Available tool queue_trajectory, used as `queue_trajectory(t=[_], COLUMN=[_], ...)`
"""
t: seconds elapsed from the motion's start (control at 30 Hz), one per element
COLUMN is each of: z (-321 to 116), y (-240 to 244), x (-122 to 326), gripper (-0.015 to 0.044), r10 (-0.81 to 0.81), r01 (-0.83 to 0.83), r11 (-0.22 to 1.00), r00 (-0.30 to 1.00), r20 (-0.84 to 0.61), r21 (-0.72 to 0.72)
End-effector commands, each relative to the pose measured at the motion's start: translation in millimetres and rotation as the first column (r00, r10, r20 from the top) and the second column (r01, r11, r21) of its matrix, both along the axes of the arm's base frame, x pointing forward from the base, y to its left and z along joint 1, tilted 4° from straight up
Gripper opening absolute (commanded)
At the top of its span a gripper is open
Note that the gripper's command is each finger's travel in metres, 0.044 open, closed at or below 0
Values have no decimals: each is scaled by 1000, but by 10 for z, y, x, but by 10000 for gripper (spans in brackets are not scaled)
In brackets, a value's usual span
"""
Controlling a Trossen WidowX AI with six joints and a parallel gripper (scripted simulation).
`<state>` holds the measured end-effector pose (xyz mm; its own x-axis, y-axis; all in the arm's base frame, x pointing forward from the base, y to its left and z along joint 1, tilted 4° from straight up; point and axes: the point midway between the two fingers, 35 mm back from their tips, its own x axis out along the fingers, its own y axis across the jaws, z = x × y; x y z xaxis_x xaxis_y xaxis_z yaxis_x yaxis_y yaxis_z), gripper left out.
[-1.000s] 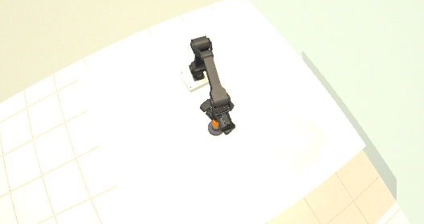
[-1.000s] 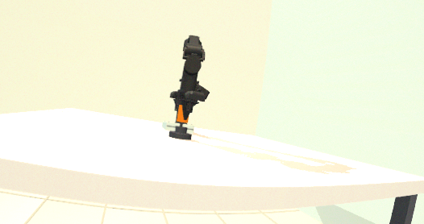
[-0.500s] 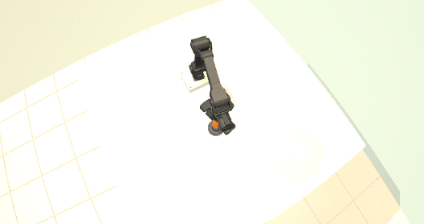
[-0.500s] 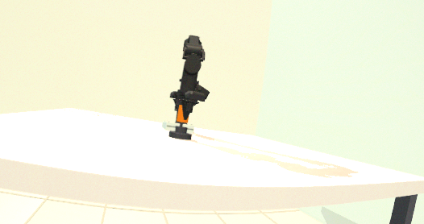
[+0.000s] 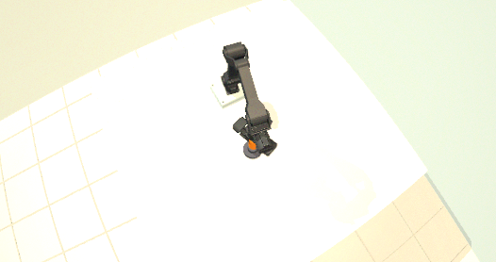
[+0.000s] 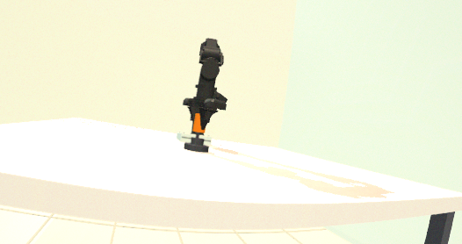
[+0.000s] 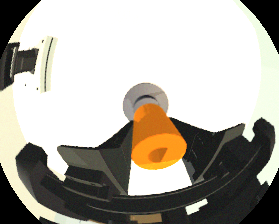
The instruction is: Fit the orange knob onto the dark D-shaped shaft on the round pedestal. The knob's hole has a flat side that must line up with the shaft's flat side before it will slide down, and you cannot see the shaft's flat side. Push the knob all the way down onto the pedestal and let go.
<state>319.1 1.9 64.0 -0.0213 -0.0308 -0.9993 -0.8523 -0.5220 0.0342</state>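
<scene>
The orange knob (image 5: 252,145) (image 6: 198,123) (image 7: 157,131) is a tapered cylinder, roughly upright. My gripper (image 5: 256,143) (image 6: 198,127) (image 7: 151,123) is shut on it, with a black finger on each side. The dark round pedestal (image 5: 247,153) (image 6: 196,147) (image 7: 131,99) stands directly below. In the exterior view, the knob's lower end is above the pedestal, with a short dark stretch of the shaft (image 6: 198,136) showing between them. Whether the shaft's tip is inside the hole is hidden. The shaft's flat side cannot be seen.
The arm's pale base plate (image 5: 223,101) (image 7: 47,65) lies behind the pedestal on the white table (image 5: 189,171) (image 6: 110,173). Faint shadows fall on the table to the right in the top and exterior views.
</scene>
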Motion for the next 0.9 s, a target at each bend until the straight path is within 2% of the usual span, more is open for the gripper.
queue_trajectory(t=[0.0,0.87], z=[-8,-44], y=[0,-3], x=[6,-2], gripper=[0,0], r10=[81,81], r01=[-81,-81], r11=[997,997], r00=[997,997], r20=[-1,-1], r21=[1,1])
